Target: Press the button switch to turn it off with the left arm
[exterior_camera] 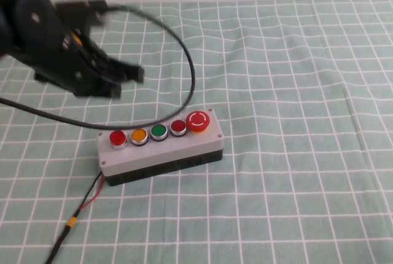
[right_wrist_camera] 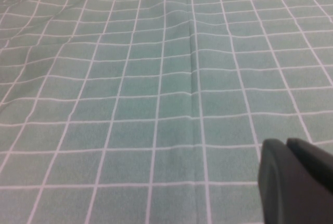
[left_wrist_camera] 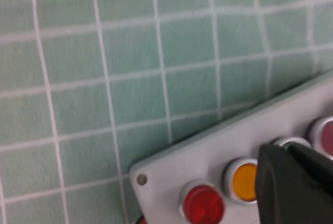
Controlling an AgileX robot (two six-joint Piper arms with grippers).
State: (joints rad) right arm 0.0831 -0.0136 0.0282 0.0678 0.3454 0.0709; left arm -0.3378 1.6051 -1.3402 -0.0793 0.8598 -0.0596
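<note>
Left end effector (exterior_camera: 126,77) hangs in the upper left of the high view, above and behind the grey button box (exterior_camera: 161,150), clear of it; it is clenched. Right end effector (right_wrist_camera: 296,182) shows only as a dark edge at the lower right of its wrist view, over bare checked cloth; it is clenched too. Button switch (exterior_camera: 117,139) sits at the left end of the box's row, left of the yellow button (exterior_camera: 139,135), just left of frame centre. Nothing touches it, so judged from this the press is not yet done: descent and push remain. Box's long axis runs left to right, rising slightly toward the right, mushroom knob (exterior_camera: 198,121) at that end. Buttons face up off the table (exterior_camera: 307,184).
</note>
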